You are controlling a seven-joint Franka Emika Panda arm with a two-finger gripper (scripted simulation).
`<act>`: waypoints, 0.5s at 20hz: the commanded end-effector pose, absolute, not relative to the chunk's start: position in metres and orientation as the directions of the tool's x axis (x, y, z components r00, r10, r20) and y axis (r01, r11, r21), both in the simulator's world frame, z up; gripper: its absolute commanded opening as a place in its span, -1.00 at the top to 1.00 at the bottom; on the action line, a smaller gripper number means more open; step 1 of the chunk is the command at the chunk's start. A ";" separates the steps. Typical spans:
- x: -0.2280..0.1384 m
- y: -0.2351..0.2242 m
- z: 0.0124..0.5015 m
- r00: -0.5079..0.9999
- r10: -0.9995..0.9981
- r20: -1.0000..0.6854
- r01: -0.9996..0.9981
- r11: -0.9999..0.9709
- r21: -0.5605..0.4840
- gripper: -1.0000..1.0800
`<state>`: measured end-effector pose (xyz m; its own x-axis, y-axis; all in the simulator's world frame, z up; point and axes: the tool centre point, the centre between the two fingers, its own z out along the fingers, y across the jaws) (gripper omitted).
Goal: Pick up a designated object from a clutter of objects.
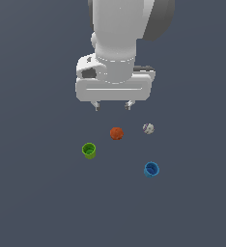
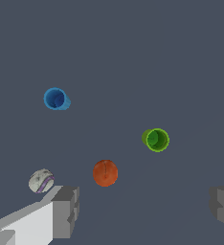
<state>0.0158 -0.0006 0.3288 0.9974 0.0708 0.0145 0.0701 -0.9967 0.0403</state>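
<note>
Blue cup (image 1: 151, 169) well apart from spread, empty pincer (image 1: 113, 106).

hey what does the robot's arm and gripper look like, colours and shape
The arm is rounded, glossy white with a dark grey section at its upper side. Its hand is a wide white block. The gripper has two short grey fingers with blocky, stepped tips. No cables or markings show.

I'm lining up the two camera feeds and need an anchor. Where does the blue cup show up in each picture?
Exterior view: the blue cup sits lowest of the four items, toward the exterior view's right, standing apart from the rest.
Wrist view: the blue cup is the item farthest from the open claw's fingers.
Shared landmark: the orange-red ball, which lies between the green cup and the mottled grey ball in both.
</note>
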 end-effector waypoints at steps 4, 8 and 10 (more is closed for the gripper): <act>0.037 0.017 0.305 0.992 0.125 0.010 0.124 -0.991 0.044 -0.92; 0.056 0.036 0.279 0.984 0.180 0.006 0.179 -0.983 0.044 -0.92; 0.066 0.048 0.263 0.977 0.211 0.004 0.211 -0.977 0.044 -0.92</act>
<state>0.0589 0.0389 0.2756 0.9822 0.1876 0.0063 0.1871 -0.9813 0.0444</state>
